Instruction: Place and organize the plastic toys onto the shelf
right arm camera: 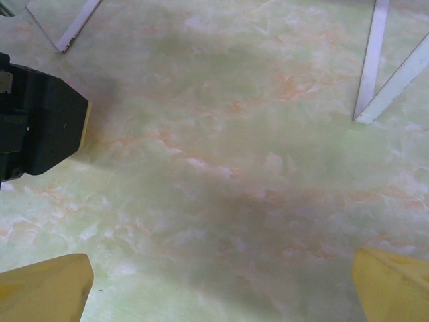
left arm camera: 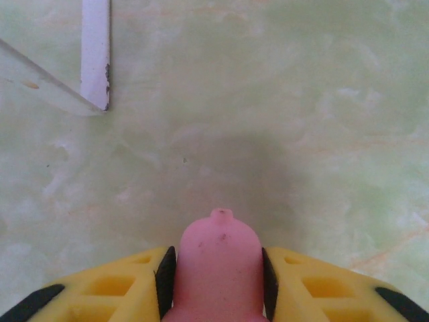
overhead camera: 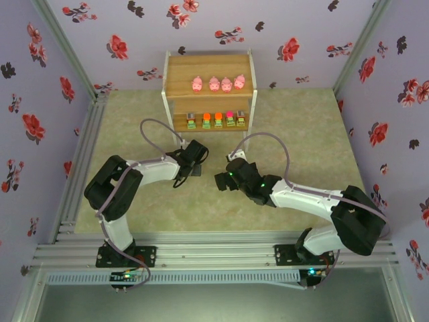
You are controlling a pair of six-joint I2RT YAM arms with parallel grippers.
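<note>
Pig (left arm camera: 220, 288) sits clamped between yellow fingers (left arm camera: 120, 288) of left pincer (left arm camera: 216, 260).

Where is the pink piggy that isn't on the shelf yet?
In the left wrist view, the pink pig is pinched in the left pincer, over the green table, close to a white shelf leg.

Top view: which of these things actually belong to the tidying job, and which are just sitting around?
Part of the job:
shelf
four pink pigs on its top board
five blocky toys on its lower board
fifth pig, gripped in the left tool

Just there:
green marbled mat
flowered walls
</note>
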